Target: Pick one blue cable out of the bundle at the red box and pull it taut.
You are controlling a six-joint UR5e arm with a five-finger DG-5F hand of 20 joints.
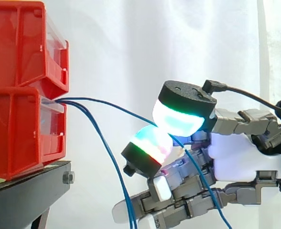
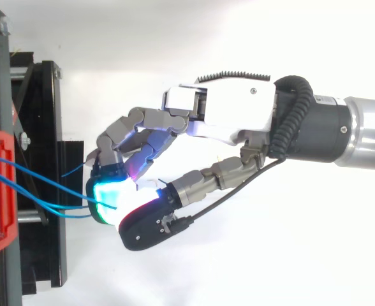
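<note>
The hand pinches one blue cable between two glowing pads, its other fingers curled below. That cable runs in a shallow arc from the lower red bin on the black stand; the other blue cables droop downward.

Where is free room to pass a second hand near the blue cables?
Free: above the pinched thin blue cable, between the red plastic bins and the grey robot hand. Crowded: below it, where loose blue cables hang beside the black metal stand.
</note>
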